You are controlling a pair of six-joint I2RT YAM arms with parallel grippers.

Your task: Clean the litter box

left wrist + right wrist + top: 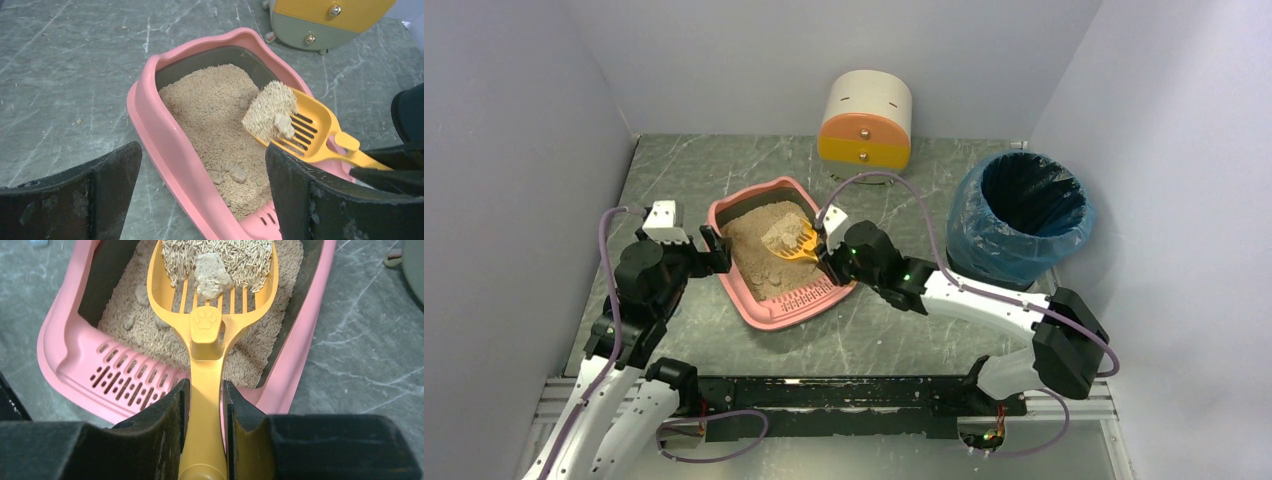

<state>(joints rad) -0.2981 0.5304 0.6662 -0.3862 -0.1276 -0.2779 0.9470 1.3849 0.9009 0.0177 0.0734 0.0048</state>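
The pink litter box (736, 288) lies at the table's middle, filled with beige litter. My right gripper (828, 256) is shut on the handle of a yellow slotted scoop (798, 246). The scoop is held just above the litter, carrying a heap of pellets and a pale clump (212, 271). In the right wrist view the fingers (170, 410) pinch the scoop handle (206, 365) over the box's slotted ledge (125, 382). My left gripper (715, 250) stands open above the box's left rim (165, 140), holding nothing. More clumps (230, 174) lie in the litter near the ledge.
A round bin with a blue liner (1022, 215) stands at the right. A cream-and-orange round drawer unit (865, 118) sits at the back by the wall. Grey walls close in on the left, back and right of the marbled table (904, 330).
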